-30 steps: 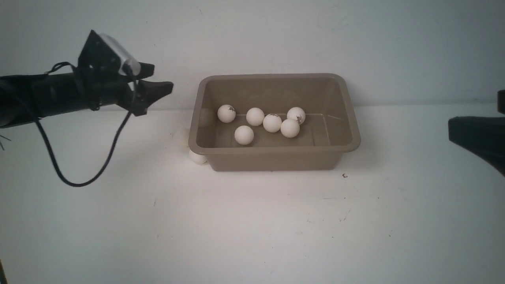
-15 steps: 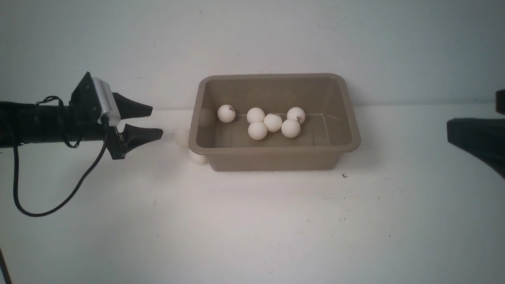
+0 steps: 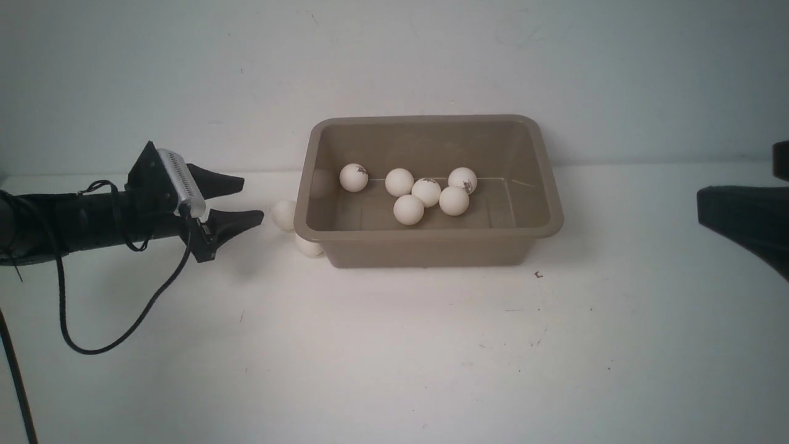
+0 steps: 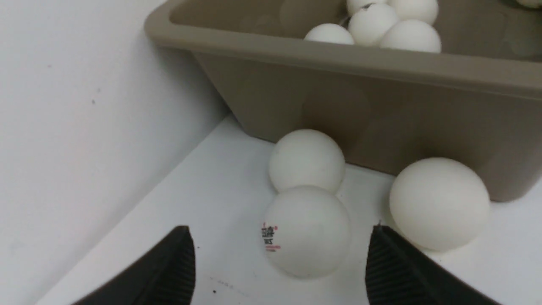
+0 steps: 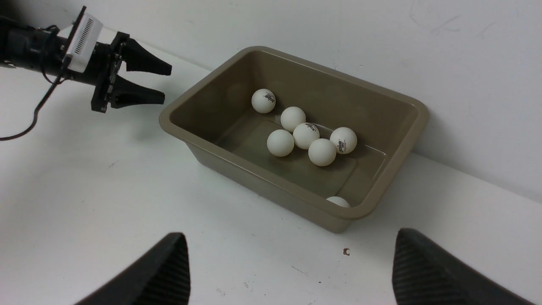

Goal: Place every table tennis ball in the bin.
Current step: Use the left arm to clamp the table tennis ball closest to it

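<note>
My left hand [image 3: 253, 198] has dropped beside the bin [image 3: 431, 251], jaws released, facing three loose table tennis balls [image 4: 305, 231] on the worktop [image 3: 394, 345]; right hand [image 5: 291, 235] released too.

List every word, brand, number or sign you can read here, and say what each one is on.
No text can be read with certainty.
Marked ball outside the bin, left wrist view: small red and dark print, too blurred to read.
Balls in the bin: dark logos on some, too small to read.
Bin itself: no text visible.
</note>
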### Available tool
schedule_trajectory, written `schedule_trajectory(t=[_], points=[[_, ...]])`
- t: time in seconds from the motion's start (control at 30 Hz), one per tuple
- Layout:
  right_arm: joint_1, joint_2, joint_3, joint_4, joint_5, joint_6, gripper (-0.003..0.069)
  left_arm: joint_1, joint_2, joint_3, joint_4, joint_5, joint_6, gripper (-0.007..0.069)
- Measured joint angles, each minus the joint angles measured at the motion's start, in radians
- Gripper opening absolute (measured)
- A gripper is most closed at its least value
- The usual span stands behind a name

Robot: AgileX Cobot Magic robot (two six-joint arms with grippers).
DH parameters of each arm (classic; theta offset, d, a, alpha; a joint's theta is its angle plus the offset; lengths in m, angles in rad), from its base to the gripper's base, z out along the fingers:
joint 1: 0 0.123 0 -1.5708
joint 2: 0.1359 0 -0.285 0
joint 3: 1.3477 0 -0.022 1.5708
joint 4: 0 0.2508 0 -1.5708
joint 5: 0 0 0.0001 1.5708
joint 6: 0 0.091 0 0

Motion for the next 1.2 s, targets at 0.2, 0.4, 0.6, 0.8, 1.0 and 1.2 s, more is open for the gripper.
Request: schedule_trajectory(t=[0.2,0.4,0.6,0.8,1.0,1.2], points=[[0.0,0.0,0.0,0.0,0.0,0.0,0.0582,-0.079,0.0,0.0,0.003,-0.086,-0.012,0.0489],[0.0,0.0,0.0,0.0,0.004,-0.001,0.0582,-0.119,0.005,-0.001,-0.02,-0.151,0.009,0.0489],[0.0,0.0,0.0,0.007,0.021,-0.002,0.0582,-0.119,0.012,-0.001,-0.048,-0.182,0.041,0.0489],[0.0,0.0,0.0,0.035,0.024,-0.025,0.0582,-0.119,0.012,-0.001,-0.054,-0.207,0.047,0.0458],[0.0,0.0,0.0,0.041,0.024,-0.03,0.0582,-0.119,0.012,-0.001,-0.055,-0.239,0.079,0.0316],[0.0,0.0,0.0,0.044,0.024,-0.029,0.0582,-0.119,0.012,-0.001,-0.055,-0.239,0.144,0.0316]])
